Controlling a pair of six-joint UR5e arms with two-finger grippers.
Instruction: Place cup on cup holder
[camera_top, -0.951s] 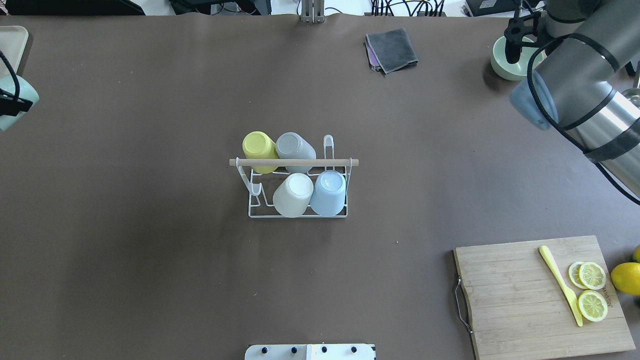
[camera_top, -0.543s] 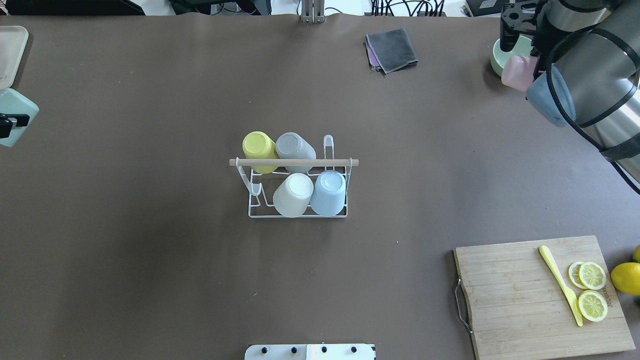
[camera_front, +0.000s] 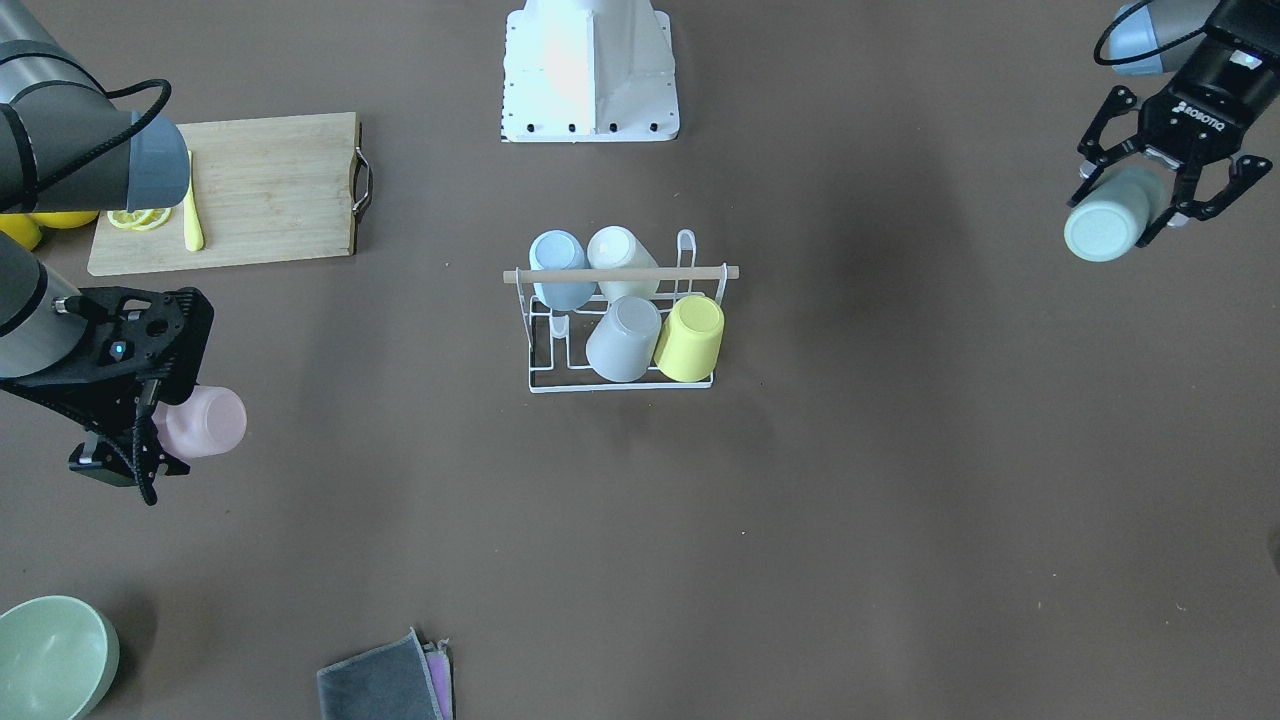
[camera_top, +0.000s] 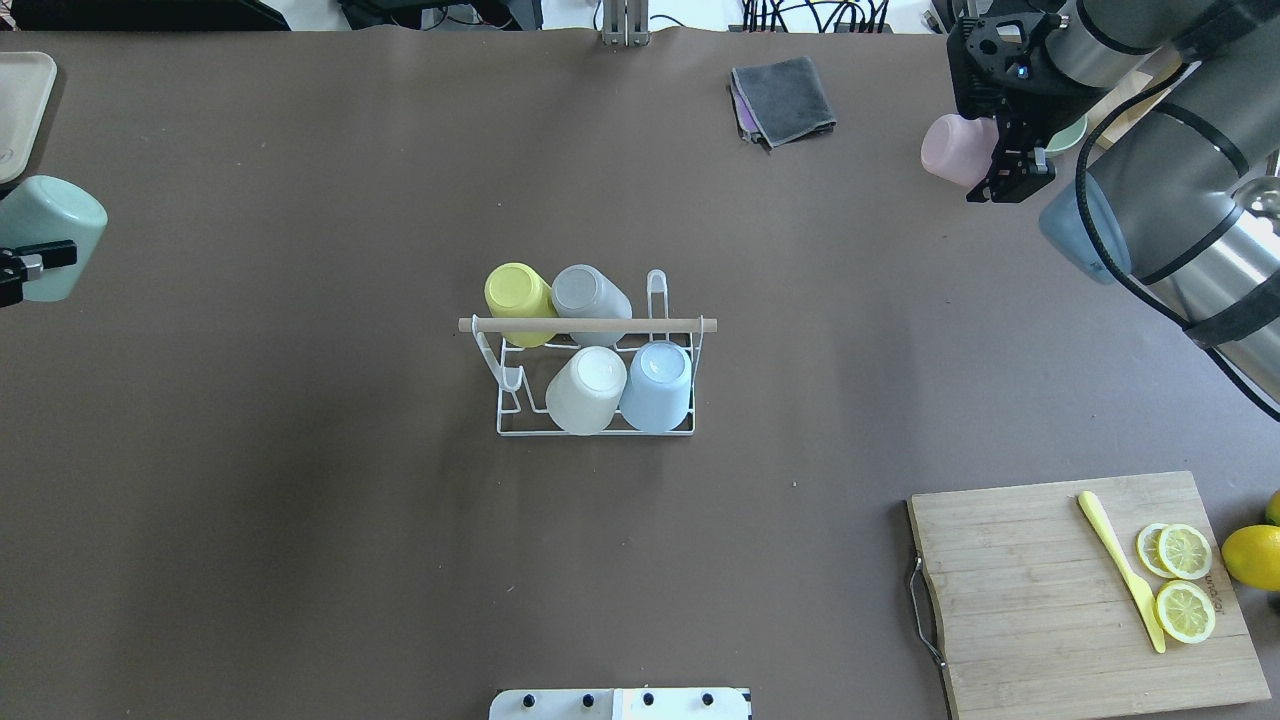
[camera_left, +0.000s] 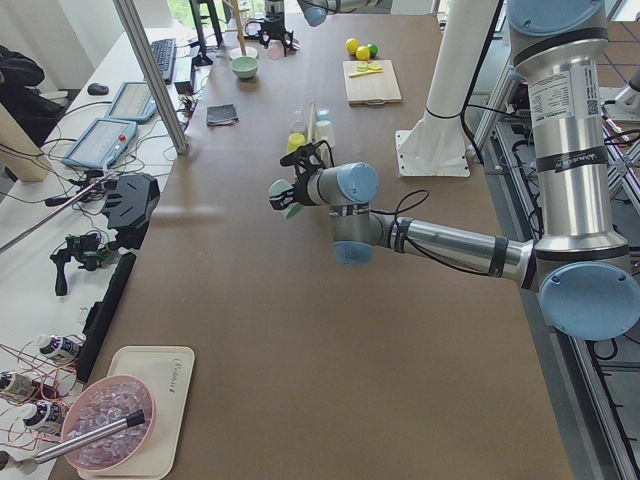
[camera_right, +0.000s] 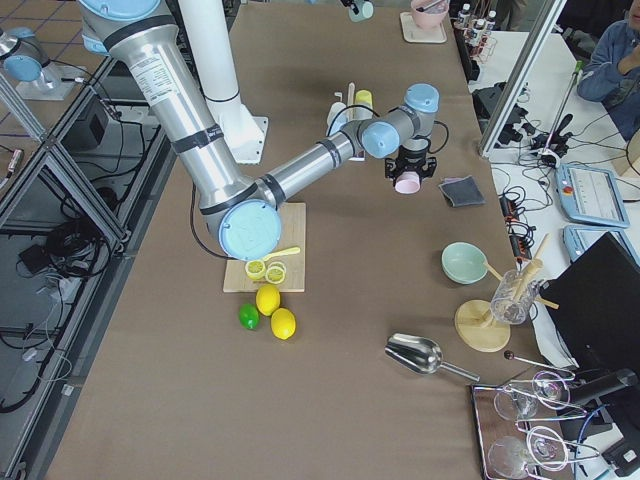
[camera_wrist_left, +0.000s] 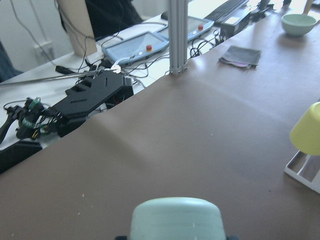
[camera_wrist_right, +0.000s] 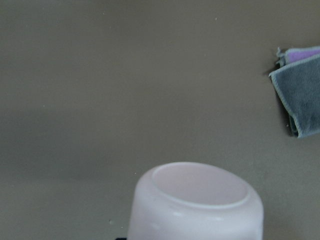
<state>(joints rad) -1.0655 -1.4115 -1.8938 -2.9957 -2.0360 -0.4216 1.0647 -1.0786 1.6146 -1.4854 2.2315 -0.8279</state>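
The cup holder (camera_top: 590, 325), a white wire rack with a wooden rod on top, stands mid-table (camera_front: 620, 272) with several cups upside down on its prongs. My left gripper (camera_front: 1135, 210) is shut on a mint-green cup (camera_top: 50, 235), held on its side above the table's left end, far from the rack. The left wrist view shows that cup (camera_wrist_left: 176, 217) at the bottom and a yellow racked cup (camera_wrist_left: 307, 130) at the right. My right gripper (camera_top: 990, 150) is shut on a pink cup (camera_top: 955, 150) at the far right, also seen as the pink cup (camera_wrist_right: 195, 200) in its wrist view.
A folded grey cloth (camera_top: 783, 98) lies at the far edge. A wooden cutting board (camera_top: 1020, 590) with lemon slices and a yellow knife sits front right. A green bowl (camera_front: 50, 655) stands behind the right gripper. A tray (camera_top: 20, 110) lies far left.
The right gripper has carried the pink cup away from the green bowl, leftward toward the table's middle. The left gripper's mint cup has moved further into view from the left edge.
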